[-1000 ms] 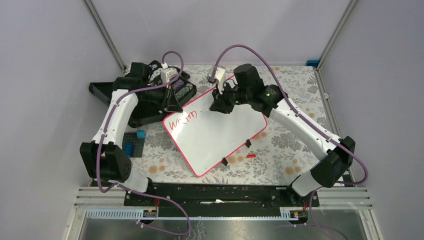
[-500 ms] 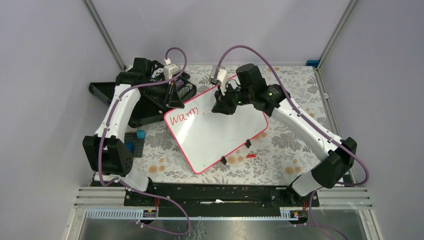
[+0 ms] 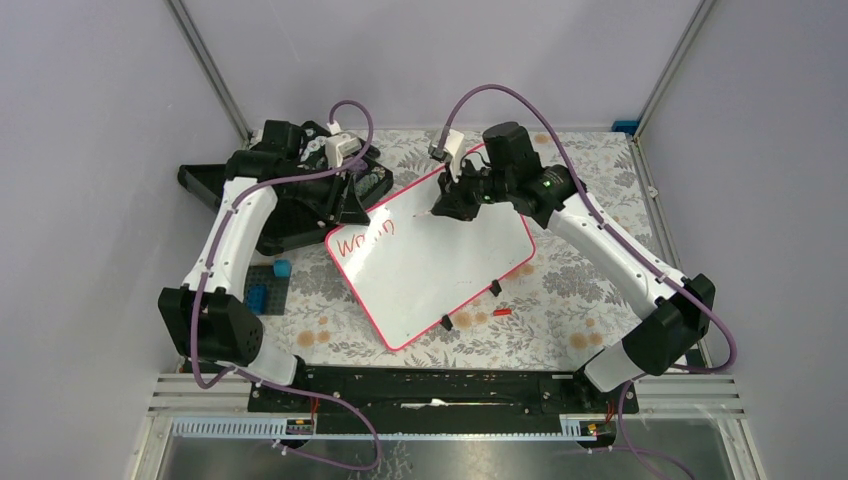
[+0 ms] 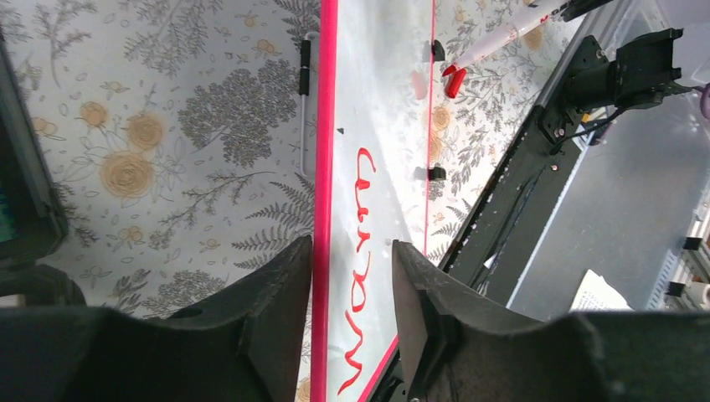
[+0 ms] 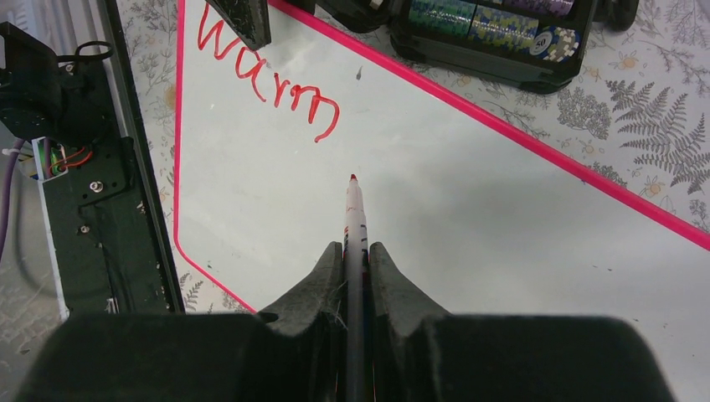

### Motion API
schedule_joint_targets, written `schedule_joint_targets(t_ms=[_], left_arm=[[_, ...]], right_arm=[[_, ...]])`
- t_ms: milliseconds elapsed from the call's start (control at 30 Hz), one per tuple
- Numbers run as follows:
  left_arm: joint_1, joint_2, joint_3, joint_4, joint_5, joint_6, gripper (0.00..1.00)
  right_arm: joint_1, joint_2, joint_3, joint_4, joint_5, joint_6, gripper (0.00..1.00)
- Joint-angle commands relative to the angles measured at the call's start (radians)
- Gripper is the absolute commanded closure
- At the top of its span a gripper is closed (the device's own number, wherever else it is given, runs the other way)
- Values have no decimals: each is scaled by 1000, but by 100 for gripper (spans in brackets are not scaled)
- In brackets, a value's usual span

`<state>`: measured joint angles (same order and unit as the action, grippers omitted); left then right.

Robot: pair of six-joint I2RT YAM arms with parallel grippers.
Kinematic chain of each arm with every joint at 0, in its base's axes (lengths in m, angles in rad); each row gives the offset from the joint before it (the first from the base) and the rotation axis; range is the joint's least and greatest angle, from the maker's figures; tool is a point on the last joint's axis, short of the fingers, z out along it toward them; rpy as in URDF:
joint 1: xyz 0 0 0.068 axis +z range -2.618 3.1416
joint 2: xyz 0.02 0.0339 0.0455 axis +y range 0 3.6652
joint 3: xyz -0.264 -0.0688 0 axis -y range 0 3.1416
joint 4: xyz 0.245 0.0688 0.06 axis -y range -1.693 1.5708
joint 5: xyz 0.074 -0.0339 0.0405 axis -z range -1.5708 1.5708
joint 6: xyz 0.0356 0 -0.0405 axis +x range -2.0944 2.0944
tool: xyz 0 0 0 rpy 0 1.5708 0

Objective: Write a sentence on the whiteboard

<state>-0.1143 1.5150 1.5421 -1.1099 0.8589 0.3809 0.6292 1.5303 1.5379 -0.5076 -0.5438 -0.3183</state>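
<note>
1. The whiteboard is tilted, its far edge raised above the floral tabletop. It is turned at an angle, with one corner towards the arm bases.
2. Of the sentence I can read only one word, "Warm", in red near the board's left corner.
3. My right end effector is closed tight on a marker. The red tip points down at bare white board to the right of the written word. I cannot tell whether the tip touches the surface.
4. My left end effector has its fingers parted and nothing clamped between them. In its wrist view they frame the board's pink rim and the start of the word. I cannot tell whether they touch the board.
5. An open black case sits just beyond the board's far-left edge, right by the left end effector. The right wrist view shows coloured items packed inside it.
6. Two small black clips sit on the board's near-right edge.
7. A red cap lies on the tabletop just beside the upper clip.
8. Blue blocks rest on a dark plate near the left arm, off the board.
9. A thin white rod with a black end lies just beside the rim in the left wrist view.
</note>
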Motion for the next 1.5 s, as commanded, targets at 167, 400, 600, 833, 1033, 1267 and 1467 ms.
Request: schedule_joint_targets(t_ms=[167,400,600,833,1033,1267,1467], left_arm=[[21,-25,-3,18,20,2,64],[21,-16,-6,24,17,-5,65],[21,-12,-10,24,18,-4,76],[21,-7,-9,24,22,-4,86],[21,-8,-9,24,22,-3,88],[21,-3,-6,24,23,-2,93],[21,-8,-11,25,20,-1,94]], right_arm=[[1,9,3,85,-28,-6,100],[10,38,10,116,-13,-5,100],[24,50,14,141,-5,3,100],[39,68,27,138,8,6,100],[44,81,41,139,30,4,100],[42,92,68,140,60,4,100],[41,103,79,150,92,2,100]])
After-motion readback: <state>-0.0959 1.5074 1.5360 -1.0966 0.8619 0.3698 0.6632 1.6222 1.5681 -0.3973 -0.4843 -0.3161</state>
